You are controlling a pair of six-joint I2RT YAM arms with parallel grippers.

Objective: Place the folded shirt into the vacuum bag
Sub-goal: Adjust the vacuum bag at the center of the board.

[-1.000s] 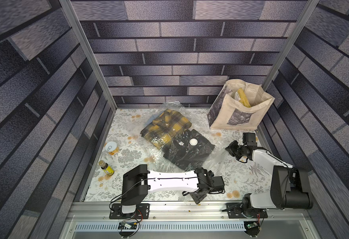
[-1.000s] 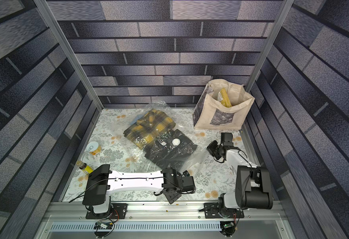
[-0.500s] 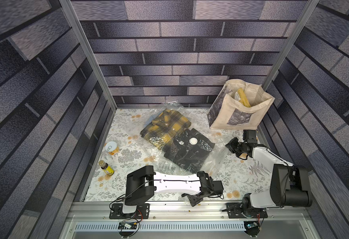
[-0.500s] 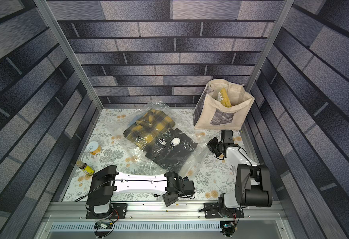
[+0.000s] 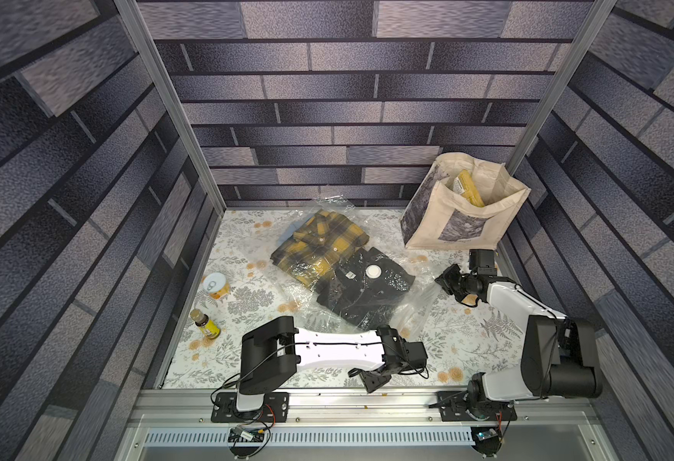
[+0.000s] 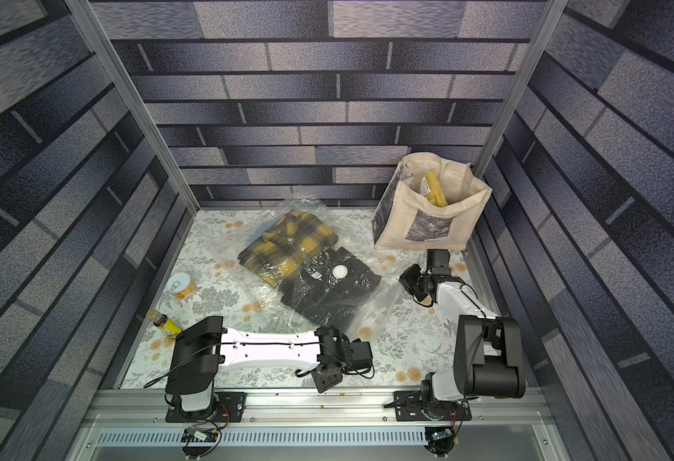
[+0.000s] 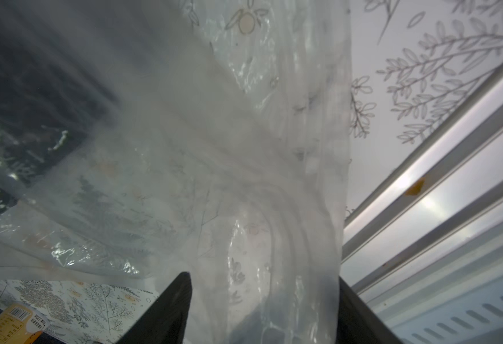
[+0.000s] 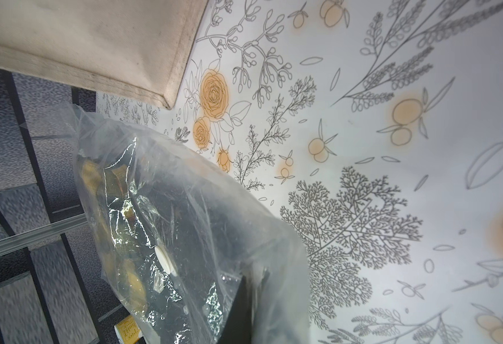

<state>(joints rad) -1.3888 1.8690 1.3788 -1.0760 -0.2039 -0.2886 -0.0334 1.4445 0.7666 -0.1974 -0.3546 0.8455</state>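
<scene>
The vacuum bag (image 5: pixel 410 317) stretches from the left tool (image 7: pixel 262 287), jaws apart astride its mouth, toward the brick-patterned back wall (image 5: pixel 327 159). The right tool (image 8: pixel 251 297) pinches its side. The folded shirt (image 5: pixel 353 297) lies inside, on the floral worktop (image 5: pixel 253 305).

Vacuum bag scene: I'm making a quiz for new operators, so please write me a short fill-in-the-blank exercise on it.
1. The shirt lying under the white valve cap of the vacuum bag is ____.
2. The plaid shirt in that bag is dark and ____.
3. The can and the bottle stand on the robot's ____ side.

Missing words: black; yellow; left.
</scene>
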